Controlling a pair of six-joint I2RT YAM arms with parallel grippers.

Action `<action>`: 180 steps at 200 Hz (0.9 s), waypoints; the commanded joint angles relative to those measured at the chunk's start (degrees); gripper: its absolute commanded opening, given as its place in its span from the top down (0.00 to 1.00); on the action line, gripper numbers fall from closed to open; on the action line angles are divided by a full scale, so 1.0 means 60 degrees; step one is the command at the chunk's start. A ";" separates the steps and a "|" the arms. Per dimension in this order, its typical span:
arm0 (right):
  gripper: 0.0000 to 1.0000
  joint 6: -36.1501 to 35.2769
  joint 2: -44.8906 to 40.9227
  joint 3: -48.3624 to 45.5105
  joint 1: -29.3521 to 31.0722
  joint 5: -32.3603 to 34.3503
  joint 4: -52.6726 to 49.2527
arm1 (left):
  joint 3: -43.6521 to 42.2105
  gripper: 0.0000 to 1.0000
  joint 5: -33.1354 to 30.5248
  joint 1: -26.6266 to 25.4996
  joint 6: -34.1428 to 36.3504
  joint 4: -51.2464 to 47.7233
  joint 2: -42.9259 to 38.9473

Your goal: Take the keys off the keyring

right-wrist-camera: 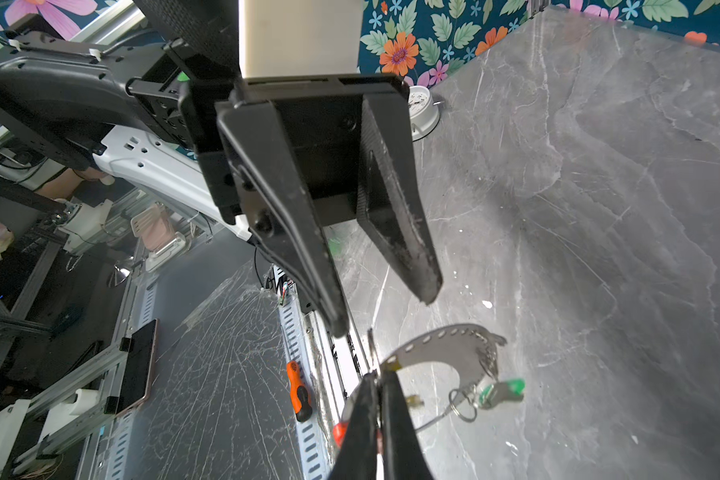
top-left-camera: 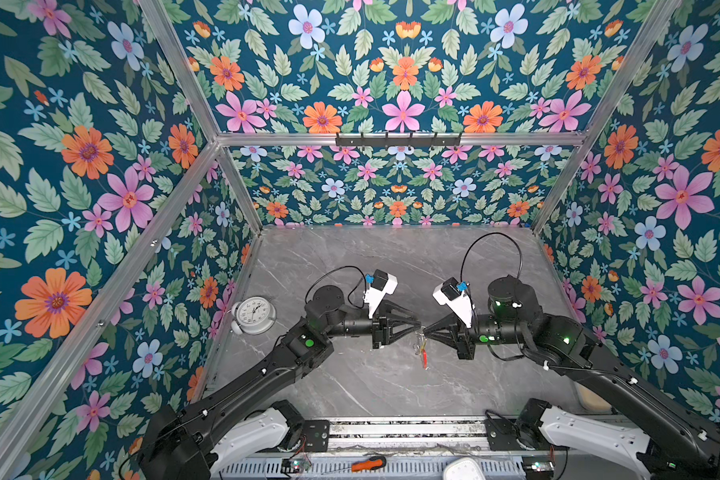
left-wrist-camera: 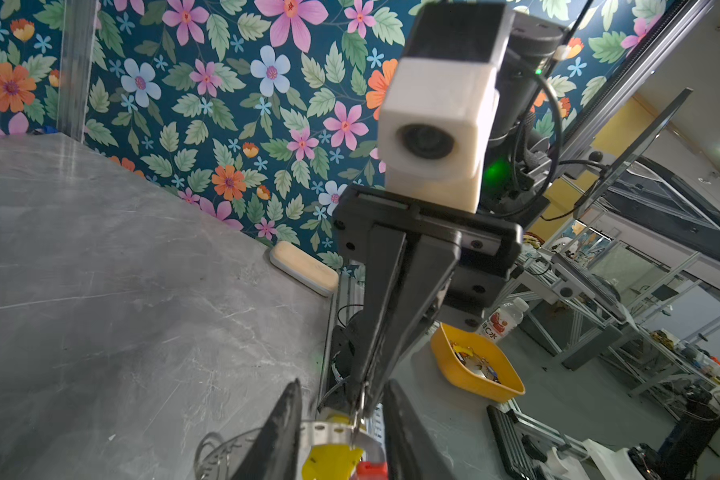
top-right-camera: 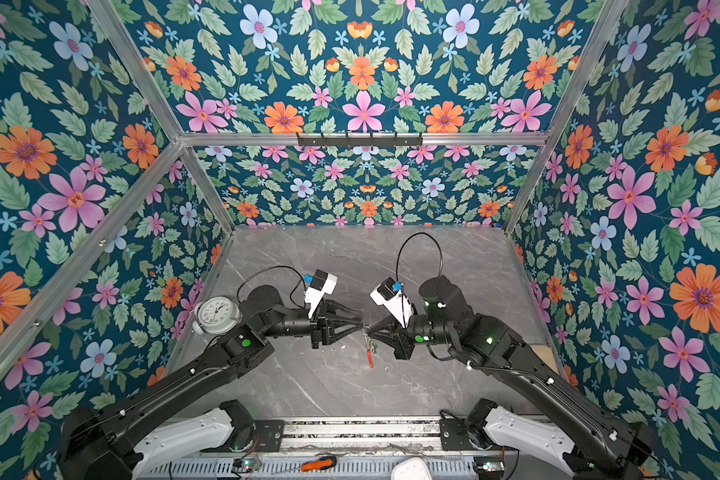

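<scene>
Now the keyring [right-wrist-camera: 445,345] is held up over the middle of the table [top-left-camera: 391,266].
Past the alarm clock [top-left-camera: 253,314] at the table's left edge, your left gripper [right-wrist-camera: 383,311] has its fingers parted, straddling the keyring's flat perforated band; you cannot tell whether they touch it. A green-tagged key [right-wrist-camera: 501,392] and a yellow tag [left-wrist-camera: 329,459] dangle from small wire rings, and the red section points toward the near side. Your right gripper [right-wrist-camera: 377,382] is clenched on the band's end.
</scene>
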 commanded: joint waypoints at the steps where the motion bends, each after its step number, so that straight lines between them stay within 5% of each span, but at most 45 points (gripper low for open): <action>1: 1.00 -0.0124 -0.0016 0.0071 -0.0004 0.0336 0.0200 | 0.0057 0.77 0.0579 0.0024 0.0125 0.0210 0.0089; 77: 1.00 -0.0248 0.0216 0.0159 0.0003 0.0835 0.0328 | 0.0063 0.99 0.1438 0.0022 -0.0350 0.0911 0.0414; 105: 1.00 -0.0201 0.0267 0.0174 0.0006 0.0884 0.0456 | 0.0023 1.00 0.1395 0.0017 -0.0367 0.0973 0.0421; 126: 1.00 -0.0164 0.0363 0.0166 0.0005 0.0928 0.0621 | -0.0052 0.91 0.1366 0.0014 -0.0470 0.1234 0.0405; 180: 1.00 -0.0141 0.0511 0.0174 0.0004 0.0928 0.0845 | -0.0163 0.98 0.1460 0.0013 -0.0621 0.1424 0.0374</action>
